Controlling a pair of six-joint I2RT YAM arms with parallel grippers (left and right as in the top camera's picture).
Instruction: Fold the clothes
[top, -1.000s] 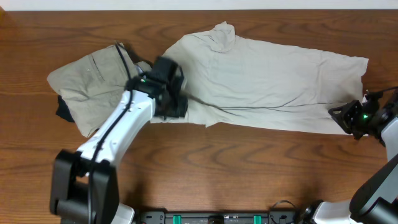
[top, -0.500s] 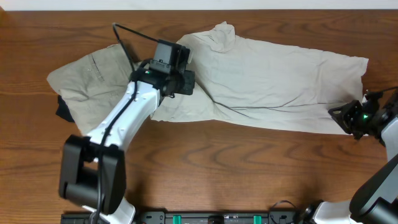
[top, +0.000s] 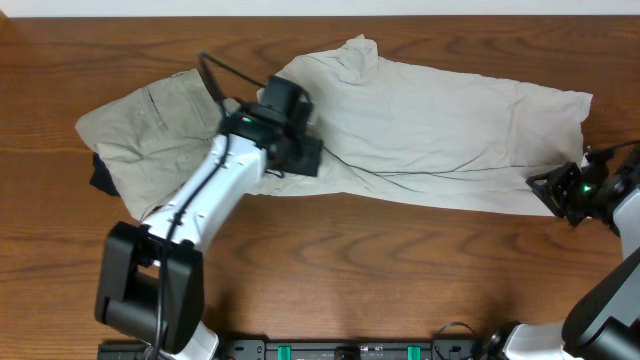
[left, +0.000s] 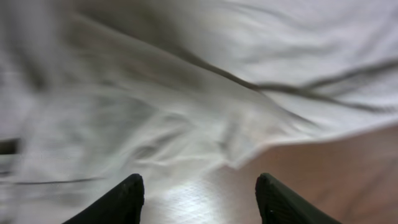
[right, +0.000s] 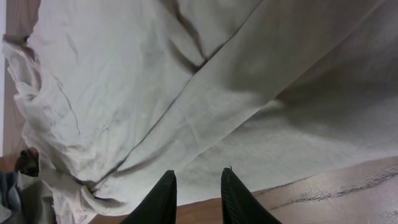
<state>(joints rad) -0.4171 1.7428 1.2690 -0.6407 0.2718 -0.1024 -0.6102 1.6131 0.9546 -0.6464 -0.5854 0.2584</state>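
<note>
1. The big cream cloth (top: 430, 130) lies spread on the table (top: 400, 260), from the middle out to 3 o'clock.
2. The tan cloth (top: 140, 125) lies just beside it, at 9 o'clock.
3. The left gripper (left: 199, 186) is about half open and holds nothing. It hangs over the cream cloth's 8 o'clock edge.
4. The right gripper (right: 197, 180) is narrow, at the cream cloth's 4 o'clock corner. It holds nothing.

The left gripper (left: 199, 190) is closing, with fingers about half open; the right gripper (right: 196, 186) is held with fingers narrowly parted.
</note>
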